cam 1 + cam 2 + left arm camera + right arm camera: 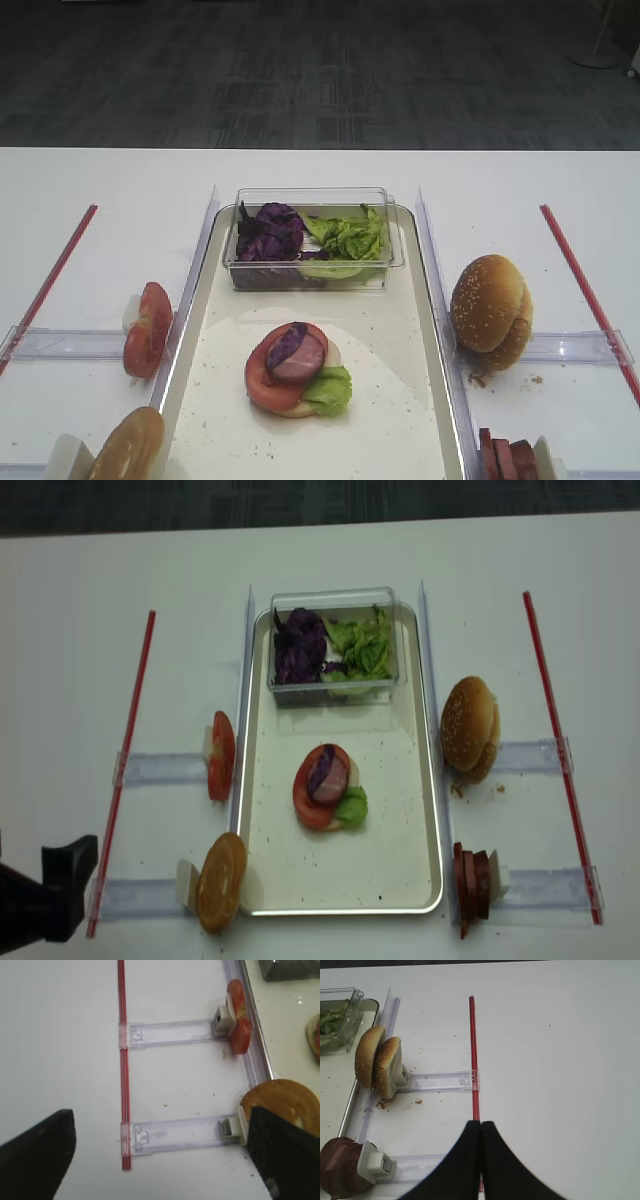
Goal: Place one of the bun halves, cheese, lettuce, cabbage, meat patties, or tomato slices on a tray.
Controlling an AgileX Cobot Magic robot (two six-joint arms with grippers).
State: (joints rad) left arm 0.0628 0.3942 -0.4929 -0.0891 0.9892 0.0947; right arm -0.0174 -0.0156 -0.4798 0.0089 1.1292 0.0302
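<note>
- The left gripper [160, 1155] hangs with its jaws wide apart and empty, over the white table [100, 190] to the left of the tray [405, 880]. The bottom bun half [285, 1105] stands on edge in a holder just left of the tray; if the fingers close off-centre, it can tip or slide out.
- The spare tomato slices [148, 328] also lean in a holder left of the tray. They look glossy and may slip from the pads.
- On the tray itself sits the stack [297, 368]: tomato, lettuce, a meat patty and a purple cabbage scrap on top. A clumsy placing could push this loose pile over.
- The clear box [335, 645] with cabbage and lettuce rests on the tray's far end.
- Right of the tray stand the sesame bun halves [377, 1066] and the meat patties [473, 885]; the right gripper [481, 1132] hangs with its jaws part open, holding nothing.
- The table has some crumbs; behind it lies dark grey carpet floor [320, 70].
</note>
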